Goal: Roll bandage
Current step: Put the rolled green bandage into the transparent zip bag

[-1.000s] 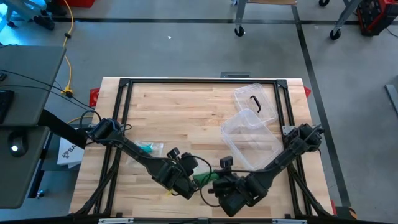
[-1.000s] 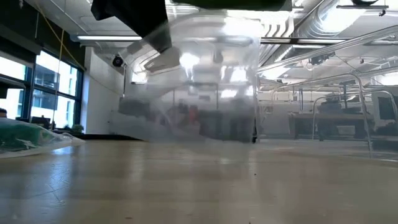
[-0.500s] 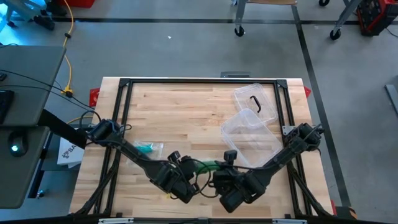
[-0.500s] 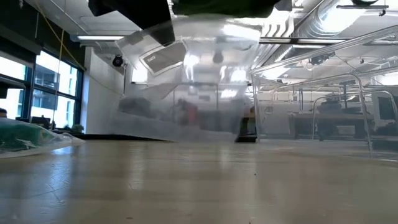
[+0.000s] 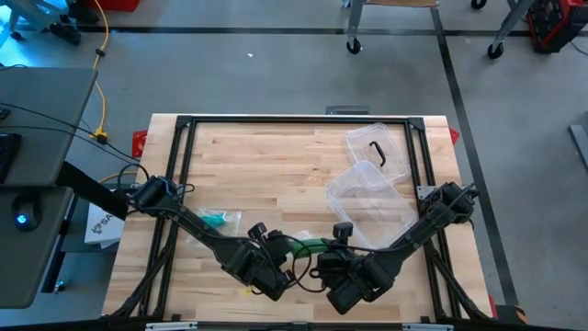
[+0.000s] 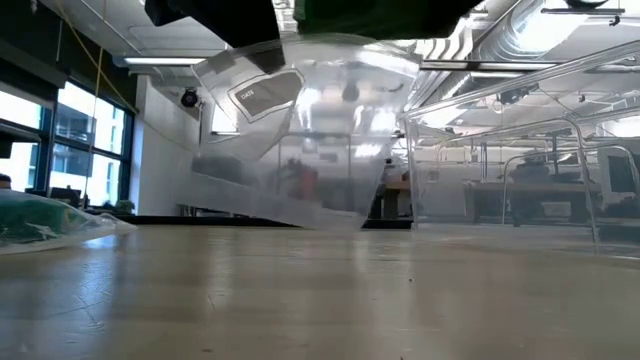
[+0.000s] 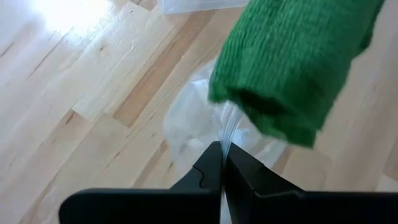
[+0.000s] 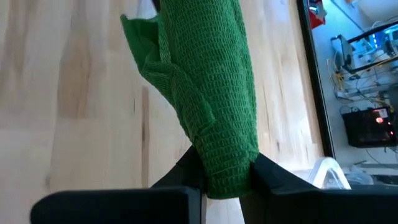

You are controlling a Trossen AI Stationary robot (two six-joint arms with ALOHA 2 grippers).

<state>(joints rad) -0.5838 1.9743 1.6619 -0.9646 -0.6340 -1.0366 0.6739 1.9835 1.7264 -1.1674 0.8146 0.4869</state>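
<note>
Right gripper (image 8: pixel 227 180): clamps green bandage (image 8: pixel 205 93). Left gripper (image 7: pixel 222 163): pinches clear wrapper (image 7: pixel 199 124), apparently. Advice: pull apart steadily, keeping bandage clamped.

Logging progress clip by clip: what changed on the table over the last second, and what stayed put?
The left gripper, pinching the clear wrapper, stayed still, and the right gripper, clamping the green bandage, lifted slightly. In the low view the wrapper swung and tilted. The clear container, its lid and the second packet stayed put.
</note>
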